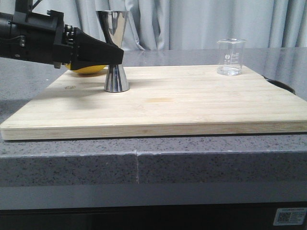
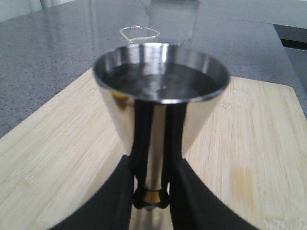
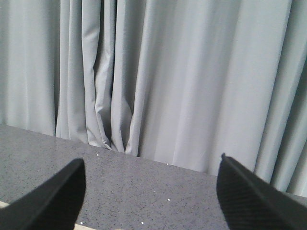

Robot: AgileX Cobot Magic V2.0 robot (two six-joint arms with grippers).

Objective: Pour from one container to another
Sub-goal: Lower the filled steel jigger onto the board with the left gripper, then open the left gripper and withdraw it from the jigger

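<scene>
The steel hourglass jigger [image 1: 116, 79] stands upright on the left part of the wooden board [image 1: 192, 103]. My left gripper [image 1: 116, 56] is shut on its narrow waist from the left. In the left wrist view the black fingers [image 2: 120, 191] press either side of the jigger [image 2: 160, 81] at its gold band, and the top cup looks glossy inside, like liquid. The clear glass beaker [image 1: 230, 57] stands upright and alone at the board's far right corner; its rim [image 2: 139, 32] shows behind the jigger. My right gripper [image 3: 151, 191] is open, holds nothing, and faces the curtain.
A yellow rounded object [image 1: 88, 70] lies behind the left gripper at the board's back left edge. A black object [image 1: 283, 85] sits off the board's right side. The board rests on a grey speckled counter [image 1: 72, 163], with grey curtains behind.
</scene>
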